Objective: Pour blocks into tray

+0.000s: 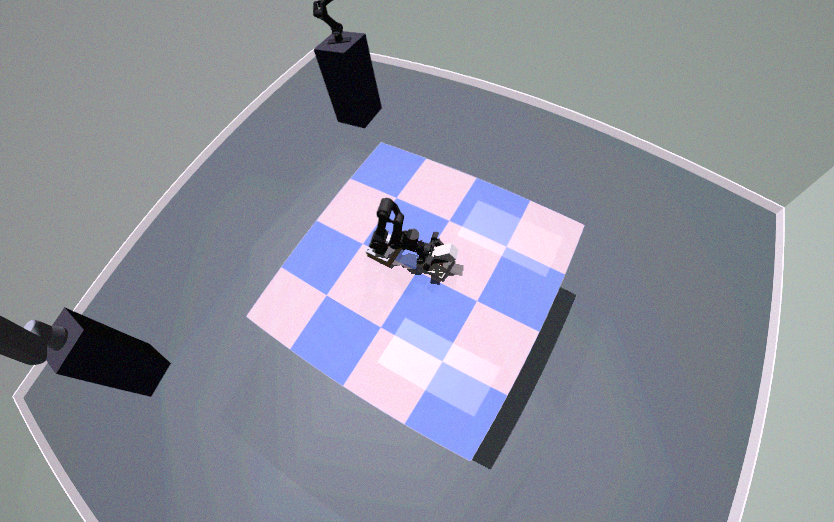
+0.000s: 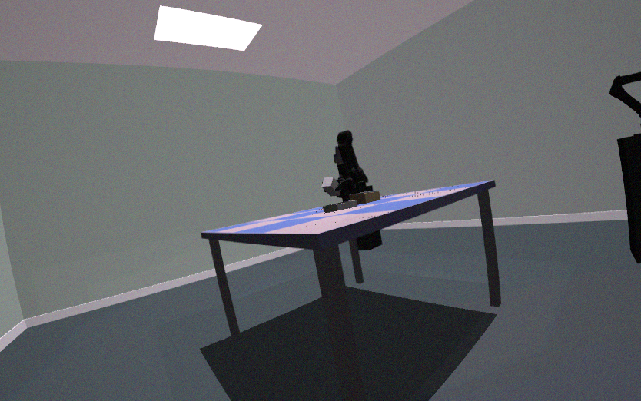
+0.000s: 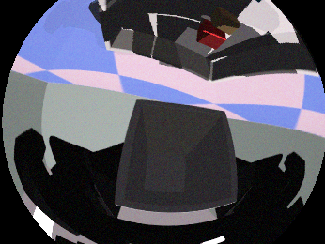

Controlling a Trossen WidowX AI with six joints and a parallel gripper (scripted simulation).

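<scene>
Gripper clamped on cup, tipped over tray. Cup looks empty; red and brown blocks at wrist view's upper right, in tray. Left: keep cup clear.

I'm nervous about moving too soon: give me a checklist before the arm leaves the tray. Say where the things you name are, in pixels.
1. Gripper point(image 1: 437, 257) point(image 2: 339, 187) point(image 3: 171, 144) shut on the cup point(image 1: 445, 251) point(image 2: 329, 183) point(image 3: 176, 160): ok.
2. Cup tipped: ok.
3. Cup raised off the tray point(image 2: 348, 204) point(image 3: 182, 64): ok.
4. No block visible inside the cup: ok.
5. Red block point(image 3: 211, 38) and brownish block point(image 3: 225, 20) inside the tray: ok.
6. Every block in the tray: cannot tell; the gripper hides part.
</scene>
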